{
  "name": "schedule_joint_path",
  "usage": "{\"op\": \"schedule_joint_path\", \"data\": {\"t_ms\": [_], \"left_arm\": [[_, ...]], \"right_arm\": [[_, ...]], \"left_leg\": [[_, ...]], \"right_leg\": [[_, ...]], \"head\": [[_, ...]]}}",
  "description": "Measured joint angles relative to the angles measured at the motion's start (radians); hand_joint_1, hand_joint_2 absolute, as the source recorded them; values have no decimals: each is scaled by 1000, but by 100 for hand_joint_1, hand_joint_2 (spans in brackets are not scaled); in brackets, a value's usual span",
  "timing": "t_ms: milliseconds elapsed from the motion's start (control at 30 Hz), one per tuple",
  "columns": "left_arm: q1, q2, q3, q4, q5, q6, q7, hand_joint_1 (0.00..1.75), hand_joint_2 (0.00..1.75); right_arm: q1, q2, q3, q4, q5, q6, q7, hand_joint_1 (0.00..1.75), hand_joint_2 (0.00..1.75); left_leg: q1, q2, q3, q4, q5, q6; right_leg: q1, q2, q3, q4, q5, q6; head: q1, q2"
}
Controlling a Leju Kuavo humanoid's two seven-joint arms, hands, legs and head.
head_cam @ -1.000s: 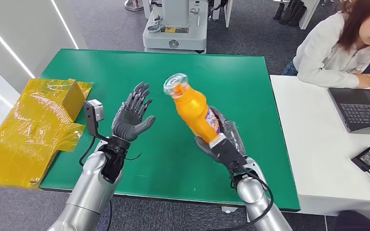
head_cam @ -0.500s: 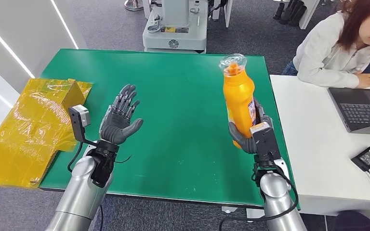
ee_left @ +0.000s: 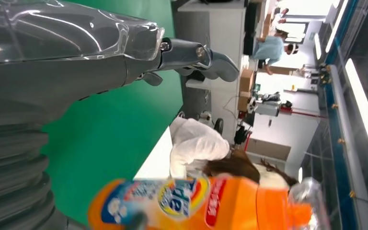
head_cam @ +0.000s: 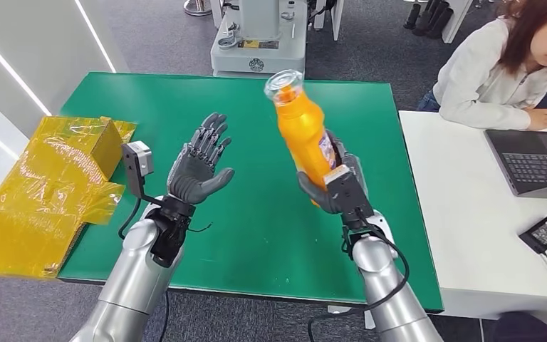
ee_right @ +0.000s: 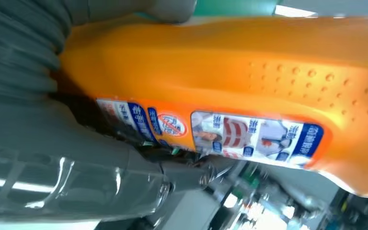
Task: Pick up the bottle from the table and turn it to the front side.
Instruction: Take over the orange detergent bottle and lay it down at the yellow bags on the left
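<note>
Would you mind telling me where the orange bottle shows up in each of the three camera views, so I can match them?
Head view: the orange bottle is right of centre, tilted with its cap end up, held by the right hand.
Left wrist view: it lies along the bottom edge, label facing the camera.
Right wrist view: it spans most of the picture.
Shared landmark: the green table, also in the left wrist view.

You're in an office-style robotics lab: green-topped surface, white desk with dark laptop, grey machine base.
</note>
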Motion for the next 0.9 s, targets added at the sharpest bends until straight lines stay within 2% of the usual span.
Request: {"op": "schedule_joint_path", "data": {"t_ms": [367, 700, 900], "left_arm": [[-22, -14, -18, 11, 15, 0, 17, 0, 175], [-24, -14, -25, 13, 11, -3, 20, 0, 175], [-39, -14, -45, 37, -46, 18, 20, 0, 175]], "right_arm": [[-62, 54, 98, 117, 36, 15, 12, 175, 175], [-84, 84, 151, 192, 61, 19, 22, 175, 175], [-85, 90, 168, 215, 76, 6, 36, 175, 175]], "left_leg": [[0, 0, 0, 0, 0, 0], [0, 0, 0, 0, 0, 0], [0, 0, 0, 0, 0, 0]], "right_leg": [[0, 0, 0, 0, 0, 0], [0, 0, 0, 0, 0, 0], [0, 0, -1, 0, 0, 0]], "head": [[0, 0], [0, 0], [0, 0]]}}
